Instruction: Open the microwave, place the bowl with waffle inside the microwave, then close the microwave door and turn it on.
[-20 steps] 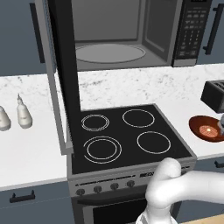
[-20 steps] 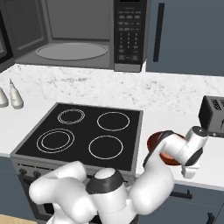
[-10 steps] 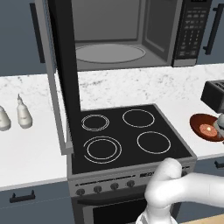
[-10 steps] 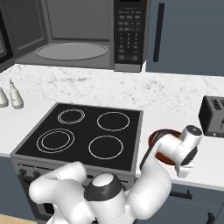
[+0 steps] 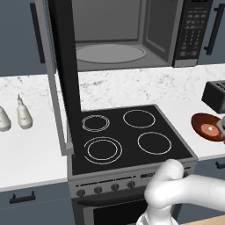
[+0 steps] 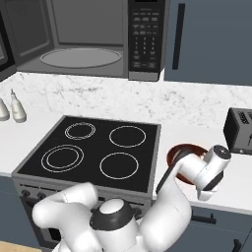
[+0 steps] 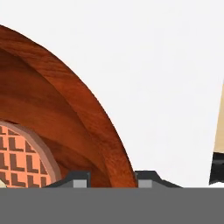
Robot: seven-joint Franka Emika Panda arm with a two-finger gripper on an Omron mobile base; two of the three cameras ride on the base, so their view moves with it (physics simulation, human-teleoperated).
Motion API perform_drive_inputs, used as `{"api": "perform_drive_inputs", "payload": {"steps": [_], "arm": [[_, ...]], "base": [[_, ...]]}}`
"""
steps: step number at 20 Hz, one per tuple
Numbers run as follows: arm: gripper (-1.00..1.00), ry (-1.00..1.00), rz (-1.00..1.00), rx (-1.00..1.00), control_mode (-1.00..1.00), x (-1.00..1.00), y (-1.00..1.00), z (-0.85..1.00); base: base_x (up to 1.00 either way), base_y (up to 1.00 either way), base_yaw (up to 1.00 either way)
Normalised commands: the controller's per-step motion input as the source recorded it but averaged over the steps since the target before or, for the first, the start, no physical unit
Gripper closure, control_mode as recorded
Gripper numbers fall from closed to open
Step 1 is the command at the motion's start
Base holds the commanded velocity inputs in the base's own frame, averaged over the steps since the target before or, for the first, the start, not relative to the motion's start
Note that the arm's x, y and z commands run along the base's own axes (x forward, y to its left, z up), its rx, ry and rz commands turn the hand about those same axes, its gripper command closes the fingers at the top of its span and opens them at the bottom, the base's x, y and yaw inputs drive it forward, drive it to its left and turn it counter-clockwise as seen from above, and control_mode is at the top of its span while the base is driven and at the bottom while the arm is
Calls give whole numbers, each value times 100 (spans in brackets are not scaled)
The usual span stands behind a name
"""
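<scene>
The microwave (image 5: 132,48) (image 6: 88,44) stands open, showing its grey cavity and glass turntable (image 5: 110,53). The microwave door (image 5: 65,79) is swung out to the left, edge-on over the stove. On the counter right of the stove sits the reddish-brown bowl (image 5: 207,126) (image 6: 178,151) (image 7: 74,113), slightly tilted, holding the waffle (image 5: 210,129) (image 7: 19,159). My gripper (image 7: 112,177) straddles the bowl's right rim, one fingertip inside and one outside, shut on it. In the right base view my wrist hides the bowl's right half.
A black four-ring stove (image 5: 127,136) (image 6: 93,152) lies between me and the microwave. A black toaster (image 5: 215,96) (image 6: 241,130) stands just behind the bowl. Two pale bottles (image 5: 23,114) (image 6: 17,108) stand on the left counter. The keypad (image 5: 195,30) (image 6: 143,39) is on the microwave's right.
My hand has shifted slightly at the bowl's right rim, and the bowl now looks a little tipped. The microwave and its door have not moved.
</scene>
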Motion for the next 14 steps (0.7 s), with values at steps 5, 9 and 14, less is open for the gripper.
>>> {"api": "perform_drive_inputs", "payload": {"steps": [5,9,14], "arm": [[100,-16,-2,13,-100,-41,3,58],[100,-4,2,5,-100,-61,25,69],[100,0,14,-1,-100,-65,61,71]], "base": [[0,0,0],[0,0,0],[0,0,0]]}}
